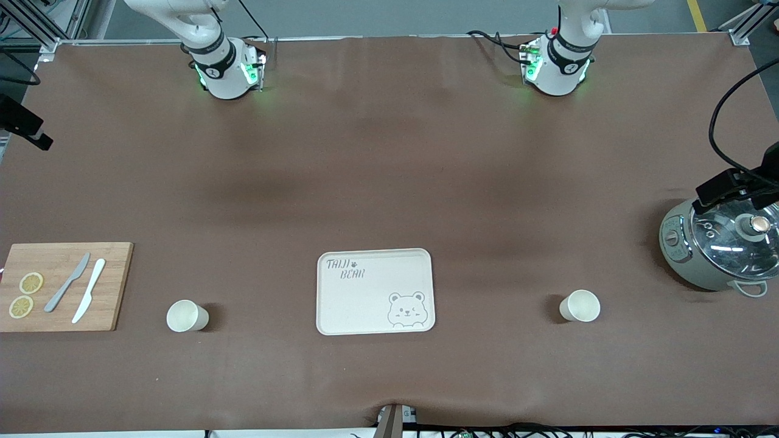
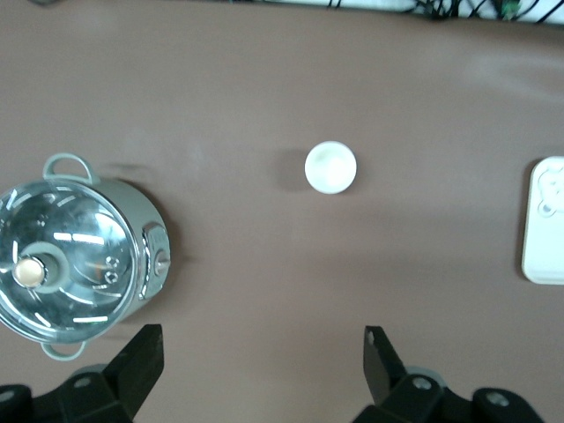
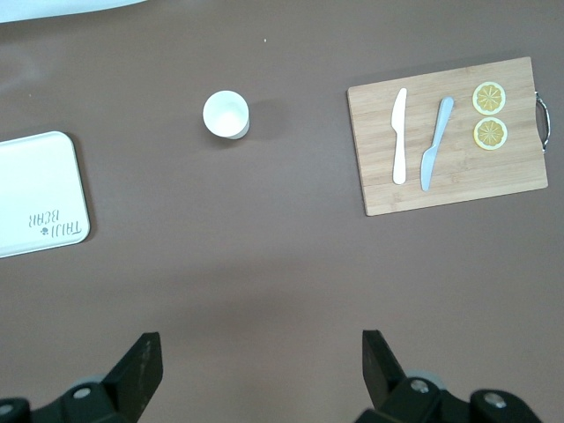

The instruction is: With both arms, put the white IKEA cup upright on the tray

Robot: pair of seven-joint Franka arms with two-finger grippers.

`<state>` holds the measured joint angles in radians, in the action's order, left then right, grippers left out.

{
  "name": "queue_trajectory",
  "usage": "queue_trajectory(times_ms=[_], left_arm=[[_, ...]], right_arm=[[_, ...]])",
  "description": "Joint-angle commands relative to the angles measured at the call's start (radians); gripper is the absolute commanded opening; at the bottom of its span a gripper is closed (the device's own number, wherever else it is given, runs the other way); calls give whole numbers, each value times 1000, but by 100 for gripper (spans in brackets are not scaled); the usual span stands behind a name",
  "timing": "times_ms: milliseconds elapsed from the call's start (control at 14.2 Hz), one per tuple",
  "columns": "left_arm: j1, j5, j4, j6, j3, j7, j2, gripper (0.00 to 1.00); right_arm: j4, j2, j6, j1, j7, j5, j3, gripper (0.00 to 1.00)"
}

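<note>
The cream tray [image 1: 365,304] with the bear drawing lies flat near the front camera, midway along the table, with nothing on it. Two white cups stand upright on the brown cloth beside it. One cup [image 1: 185,316] [image 3: 226,115] is toward the right arm's end, the other cup [image 1: 581,305] [image 2: 330,167] toward the left arm's end. My left gripper [image 2: 263,339] hangs open high over bare cloth, between the pot and its cup. High over bare cloth, my right gripper [image 3: 260,344] is open too, with the tray's edge [image 3: 35,176] to one side. Neither holds anything.
A wooden cutting board [image 1: 112,286] at the right arm's end carries two knives [image 1: 79,289] and two lemon slices [image 1: 25,295]. A grey-green pot with a glass lid [image 1: 718,249] [image 2: 70,256] stands at the left arm's end. The tray's edge [image 2: 546,238] shows in the left wrist view.
</note>
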<state>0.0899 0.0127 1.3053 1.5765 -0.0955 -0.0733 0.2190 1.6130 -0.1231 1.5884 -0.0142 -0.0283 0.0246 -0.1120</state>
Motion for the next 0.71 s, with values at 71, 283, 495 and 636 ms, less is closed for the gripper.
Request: queue_trajectory(times_ms=[71, 283, 495, 636], left_arm=[[2, -16, 60, 20, 7, 1, 45, 100], [7, -16, 60, 69, 10, 6, 111, 100], [8, -14, 60, 134, 26, 6, 186, 100], [19, -14, 60, 181, 26, 6, 236, 100]], right_arm=[[-45, 11, -10, -24, 17, -11, 12, 100], [-64, 40, -1, -17, 18, -9, 17, 100], [-114, 138, 30, -7, 19, -3, 17, 100], [-142, 230, 102, -12, 18, -2, 18, 100]])
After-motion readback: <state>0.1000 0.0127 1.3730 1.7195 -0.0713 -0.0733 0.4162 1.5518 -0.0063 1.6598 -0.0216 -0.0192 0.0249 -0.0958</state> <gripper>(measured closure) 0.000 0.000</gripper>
